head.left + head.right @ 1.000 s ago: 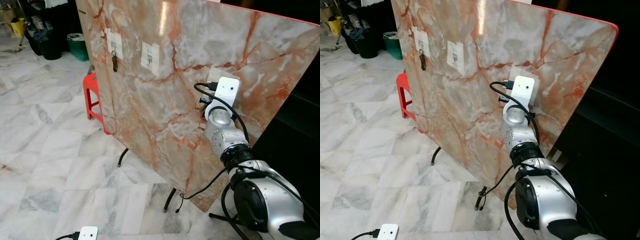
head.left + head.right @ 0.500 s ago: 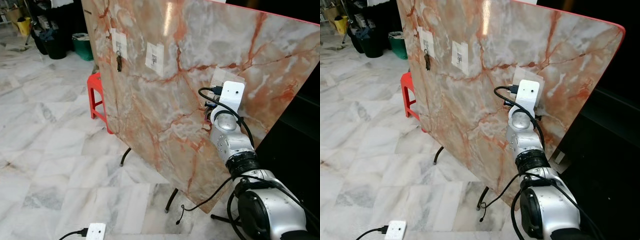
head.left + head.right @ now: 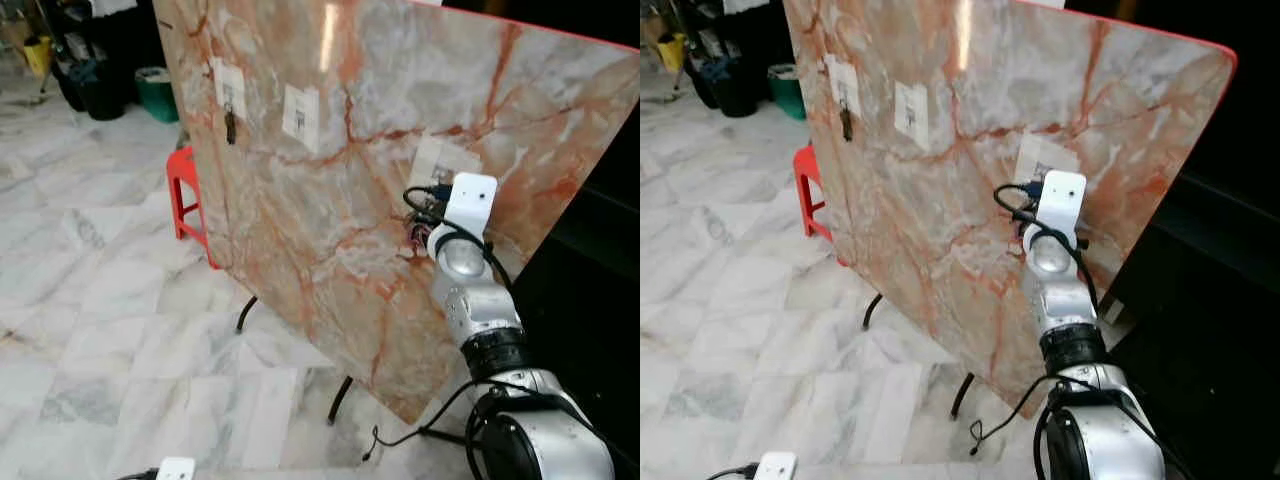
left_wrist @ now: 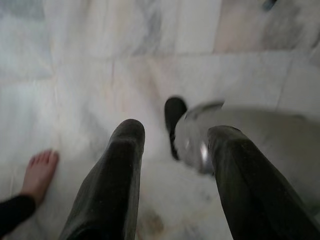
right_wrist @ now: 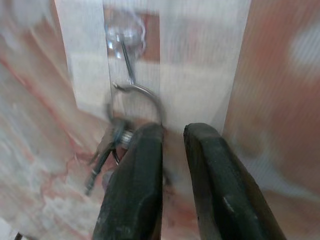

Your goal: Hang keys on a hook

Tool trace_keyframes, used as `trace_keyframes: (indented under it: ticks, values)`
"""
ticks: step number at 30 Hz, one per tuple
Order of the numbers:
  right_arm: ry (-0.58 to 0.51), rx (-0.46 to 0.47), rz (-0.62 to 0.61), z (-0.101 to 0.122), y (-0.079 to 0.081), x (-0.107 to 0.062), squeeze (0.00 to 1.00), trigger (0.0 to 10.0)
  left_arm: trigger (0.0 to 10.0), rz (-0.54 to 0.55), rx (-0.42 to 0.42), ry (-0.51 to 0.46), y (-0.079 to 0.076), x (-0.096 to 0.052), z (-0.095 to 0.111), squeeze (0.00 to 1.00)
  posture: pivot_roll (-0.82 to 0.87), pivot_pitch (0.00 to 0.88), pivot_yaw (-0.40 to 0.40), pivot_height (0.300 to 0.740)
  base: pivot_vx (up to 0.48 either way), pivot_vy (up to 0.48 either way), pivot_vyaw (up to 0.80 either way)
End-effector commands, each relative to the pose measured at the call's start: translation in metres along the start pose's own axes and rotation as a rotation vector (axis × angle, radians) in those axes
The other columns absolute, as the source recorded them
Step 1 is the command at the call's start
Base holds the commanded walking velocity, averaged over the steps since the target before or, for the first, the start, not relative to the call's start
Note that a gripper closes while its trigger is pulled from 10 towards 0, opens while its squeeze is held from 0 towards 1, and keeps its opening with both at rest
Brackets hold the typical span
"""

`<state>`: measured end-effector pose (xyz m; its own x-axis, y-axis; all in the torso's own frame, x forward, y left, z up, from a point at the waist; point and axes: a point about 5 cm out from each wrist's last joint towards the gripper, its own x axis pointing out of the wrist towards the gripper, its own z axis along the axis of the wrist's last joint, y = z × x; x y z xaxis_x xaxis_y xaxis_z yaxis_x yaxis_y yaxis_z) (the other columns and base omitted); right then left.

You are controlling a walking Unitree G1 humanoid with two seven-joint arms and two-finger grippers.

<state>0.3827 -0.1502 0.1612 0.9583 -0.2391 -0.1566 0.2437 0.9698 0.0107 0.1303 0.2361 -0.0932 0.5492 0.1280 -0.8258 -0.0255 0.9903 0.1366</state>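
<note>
My right tool point(image 5: 172, 137) was up against the tilted marble board point(image 3: 350, 150), its fingers point(image 5: 137, 170) parted by a narrow gap and gripping nothing. The key ring point(image 5: 137, 102) hung on the hook point(image 5: 122, 45), and the keys point(image 5: 107, 150) dangled just beside my left-hand finger. My left tool point(image 4: 172, 150) hung over the marble floor point(image 4: 100, 60), fingers spread wide and empty, near a person's bare foot point(image 4: 40, 172).

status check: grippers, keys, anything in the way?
Right gripper at the hook, fingers nearly closed beside the key ring. Keys dangle from ring. Left gripper idle, open. No obstruction.
</note>
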Motion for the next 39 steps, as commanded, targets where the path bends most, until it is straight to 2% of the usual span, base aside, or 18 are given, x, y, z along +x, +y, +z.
trace_keyframes:
  ticks: [1, 7, 9, 12, 13, 15, 18, 21, 23, 27, 29, 30, 31, 34, 39]
  values:
    - [-0.001, 0.004, 0.013, 0.001, -0.003, -0.002, 0.00, 10.0, 10.0, -0.013, 0.001, -0.005, -0.001, -0.001, -0.001, 0.00, 0.03, 0.000, -0.057, 0.740, 0.000, 0.000, 0.00]
    - [-0.085, 0.146, 0.184, 0.015, 0.014, -0.011, 0.00, 10.0, 10.0, -0.006, 0.003, 0.005, 0.007, -0.001, 0.000, 0.00, 0.03, 0.000, -0.056, 0.740, 0.000, 0.000, 0.00]
    - [-0.115, 0.169, 0.244, 0.020, 0.021, -0.013, 0.00, 10.0, 10.0, -0.004, 0.007, 0.002, 0.006, 0.001, 0.005, 0.00, 0.03, 0.000, -0.056, 0.740, 0.000, 0.000, 0.00]
    - [-0.142, 0.182, 0.299, 0.021, 0.023, -0.017, 0.00, 10.0, 10.0, -0.015, 0.009, -0.017, -0.005, 0.006, 0.017, 0.00, 0.03, 0.000, -0.061, 0.740, 0.000, 0.000, 0.00]
    - [-0.148, 0.169, 0.332, 0.015, 0.020, -0.020, 0.00, 10.0, 10.0, -0.025, 0.010, -0.030, -0.014, 0.008, 0.025, 0.00, 0.03, 0.000, -0.067, 0.740, 0.000, 0.000, 0.00]
    - [-0.151, 0.174, 0.345, 0.009, 0.016, -0.022, 0.00, 10.0, 10.0, -0.032, 0.012, -0.037, -0.020, 0.010, 0.030, 0.00, 0.03, 0.000, -0.067, 0.740, 0.000, 0.000, 0.00]
    - [-0.156, 0.154, 0.352, -0.010, -0.002, -0.026, 0.00, 10.0, 10.0, -0.054, 0.016, -0.052, -0.039, 0.013, 0.041, 0.00, 0.04, 0.000, -0.070, 0.740, 0.000, 0.000, 0.00]
    - [-0.153, 0.142, 0.353, -0.025, -0.018, -0.031, 0.00, 10.0, 10.0, -0.057, 0.016, -0.057, -0.043, 0.013, 0.045, 0.00, 0.03, 0.000, -0.071, 0.740, 0.000, 0.000, 0.00]
    - [-0.129, 0.113, 0.340, -0.040, -0.034, -0.035, 0.00, 10.0, 10.0, -0.056, 0.017, -0.060, -0.043, 0.014, 0.048, 0.00, 0.03, 0.000, -0.066, 0.740, 0.000, 0.000, 0.00]
    - [-0.008, 0.054, 0.304, -0.083, -0.061, -0.040, 0.00, 10.0, 10.0, -0.061, 0.012, -0.066, -0.043, 0.014, 0.051, 0.00, 0.01, 0.000, -0.057, 0.740, 0.000, 0.000, 0.00]
    - [0.114, -0.003, 0.253, -0.117, -0.074, -0.044, 0.00, 10.0, 10.0, -0.060, 0.013, -0.066, -0.042, 0.014, 0.050, 0.00, 0.01, 0.000, -0.052, 0.740, 0.000, 0.000, 0.00]
    - [0.133, -0.009, 0.245, -0.123, -0.076, -0.045, 0.00, 10.0, 10.0, -0.060, 0.013, -0.066, -0.041, 0.014, 0.050, 0.00, 0.01, 0.000, -0.052, 0.740, 0.000, 0.000, 0.00]
    - [0.196, -0.023, 0.218, -0.138, -0.081, -0.048, 0.00, 10.0, 10.0, -0.057, 0.015, -0.066, -0.040, 0.014, 0.050, 0.00, 0.02, 0.000, -0.048, 0.740, 0.000, 0.000, 0.00]
    - [0.375, -0.072, 0.167, -0.181, -0.092, -0.065, 0.00, 10.0, 10.0, -0.046, 0.013, -0.065, -0.033, 0.014, 0.048, 0.00, 0.02, 0.000, -0.044, 0.740, 0.000, 0.000, 0.00]
    - [0.587, -0.132, 0.107, -0.224, -0.102, -0.094, 0.00, 10.0, 10.0, -0.024, 0.008, -0.056, -0.021, 0.012, 0.042, 0.00, 0.02, 0.000, -0.039, 0.740, 0.000, 0.000, 0.00]
